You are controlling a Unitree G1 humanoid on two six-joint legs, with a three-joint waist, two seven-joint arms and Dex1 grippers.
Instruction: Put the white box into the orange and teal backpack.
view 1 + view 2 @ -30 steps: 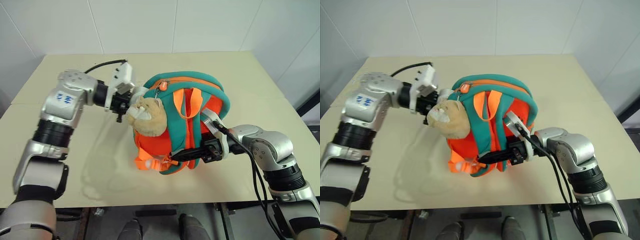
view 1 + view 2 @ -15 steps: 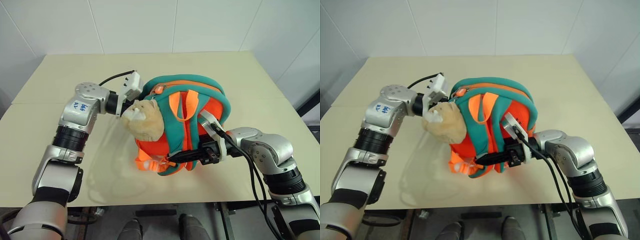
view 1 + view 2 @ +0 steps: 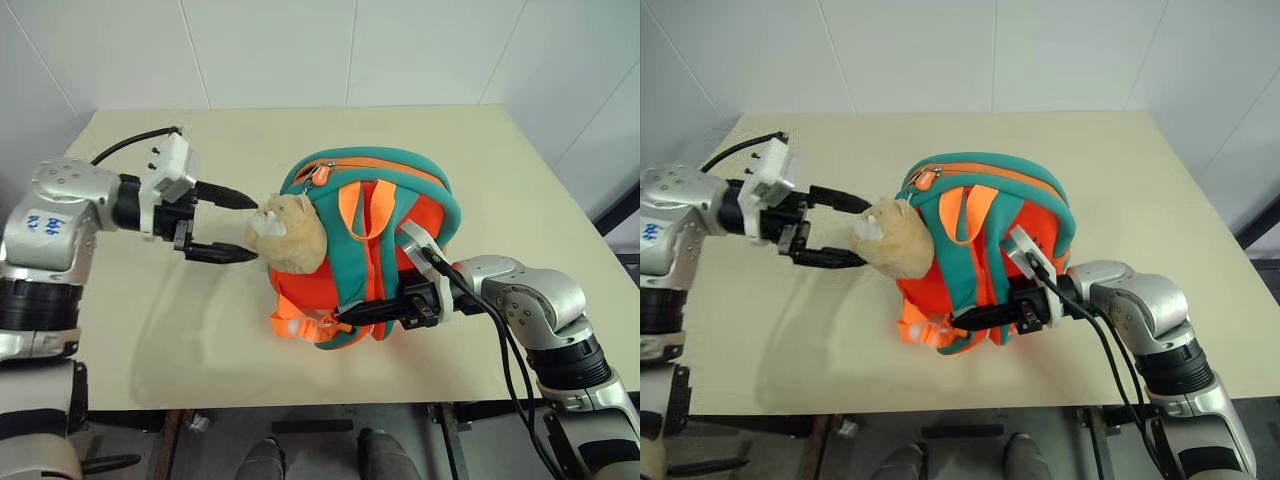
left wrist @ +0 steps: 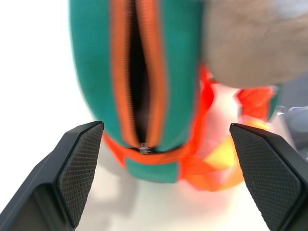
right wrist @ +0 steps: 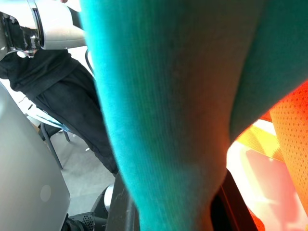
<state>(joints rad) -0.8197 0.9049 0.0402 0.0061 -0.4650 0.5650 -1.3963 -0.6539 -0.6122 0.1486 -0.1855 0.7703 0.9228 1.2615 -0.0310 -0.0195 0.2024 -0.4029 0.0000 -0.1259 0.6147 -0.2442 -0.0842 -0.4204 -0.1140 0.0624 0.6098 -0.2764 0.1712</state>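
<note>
The orange and teal backpack (image 3: 375,250) stands propped by the right gripper (image 3: 350,312) clamped on a teal strap, just past the wide-open, empty left gripper (image 3: 245,228) — if that clamp slips, the backpack could topple.
</note>
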